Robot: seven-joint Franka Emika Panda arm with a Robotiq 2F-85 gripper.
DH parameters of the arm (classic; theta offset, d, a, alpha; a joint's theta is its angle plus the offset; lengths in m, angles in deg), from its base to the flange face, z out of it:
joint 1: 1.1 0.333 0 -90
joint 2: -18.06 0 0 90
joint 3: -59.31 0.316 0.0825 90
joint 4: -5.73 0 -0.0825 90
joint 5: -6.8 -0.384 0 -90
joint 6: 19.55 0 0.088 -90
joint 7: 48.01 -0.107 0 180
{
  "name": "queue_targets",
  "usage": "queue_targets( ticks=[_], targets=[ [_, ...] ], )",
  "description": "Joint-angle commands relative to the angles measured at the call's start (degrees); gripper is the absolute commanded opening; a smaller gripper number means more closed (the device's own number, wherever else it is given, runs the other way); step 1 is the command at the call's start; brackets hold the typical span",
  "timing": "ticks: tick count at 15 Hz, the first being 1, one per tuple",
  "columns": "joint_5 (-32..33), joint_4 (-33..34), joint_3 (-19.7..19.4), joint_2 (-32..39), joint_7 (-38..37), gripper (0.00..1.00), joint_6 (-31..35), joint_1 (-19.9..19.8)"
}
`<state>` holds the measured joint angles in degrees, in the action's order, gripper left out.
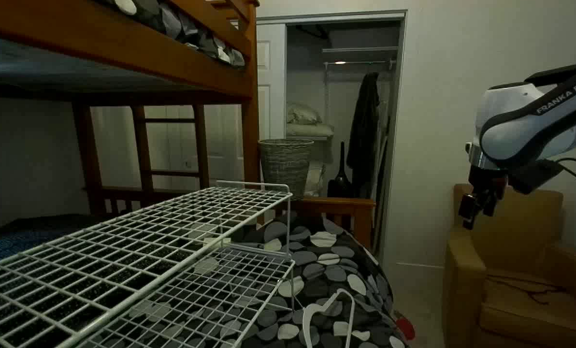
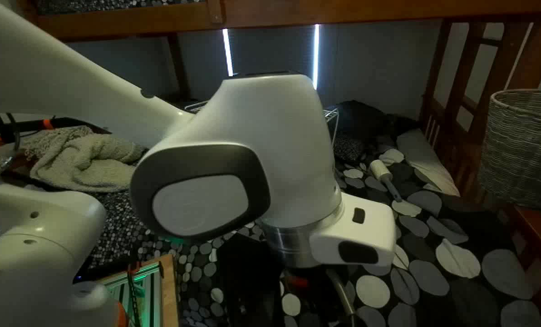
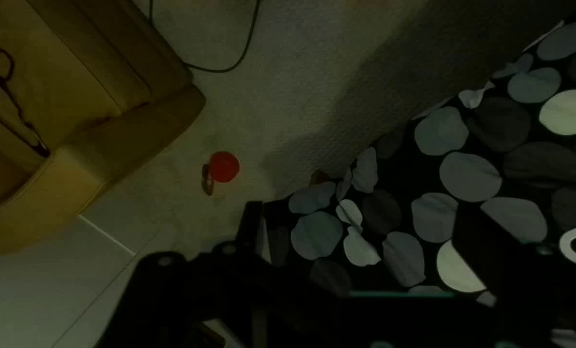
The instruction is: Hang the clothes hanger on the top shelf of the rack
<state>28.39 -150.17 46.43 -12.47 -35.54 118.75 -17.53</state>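
Up above the floor beside the spotted bedspread point(image 1: 336, 274) hovers the Robotiq gripper point(image 1: 478, 216), jaws spread wide, while down on that same bedspread lies the white clothes hanger point(image 1: 307, 318), near the white wire-grid rack point(image 1: 191, 260)!

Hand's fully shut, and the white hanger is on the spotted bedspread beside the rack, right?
Not shut: the wrist view shows the hand open, its fingers wide apart. The white hanger is on the spotted bedspread beside the rack, as you say.

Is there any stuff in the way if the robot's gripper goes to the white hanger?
Nothing visible: in an exterior view, only open air seems to separate the gripper from the white hanger lower down.
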Motion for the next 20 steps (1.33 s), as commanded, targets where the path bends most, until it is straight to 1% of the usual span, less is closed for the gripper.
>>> queue_targets(
  ticks=[1, 5, 8, 9, 11, 13, 14, 16, 20],
  targets=[
    [-0.2, 0.1, 0.3, 0.0, 0.1, 1.00, -0.2, -0.2],
    [-0.2, 0.1, 0.3, 0.0, 0.1, 1.00, -0.2, -0.2],
    [-0.4, 2.0, 4.8, 6.9, -9.7, 1.00, -1.5, -0.3],
    [-0.4, 2.4, 6.8, 8.9, -14.6, 1.00, -1.9, -0.4],
    [-1.6, 3.6, 10.1, 12.9, -23.0, 1.00, -2.4, 0.7],
    [-2.7, 6.5, 12.8, 17.8, -31.7, 1.00, -3.1, 1.8],
    [-3.7, 8.1, 13.7, 20.2, -35.5, 1.00, -3.4, 2.6],
    [-7.2, 11.8, 14.3, 25.2, -40.5, 1.00, -4.0, 4.7],
    [-17.6, 18.1, 13.8, 32.9, -44.3, 1.00, -4.0, 9.3]
  ],
)
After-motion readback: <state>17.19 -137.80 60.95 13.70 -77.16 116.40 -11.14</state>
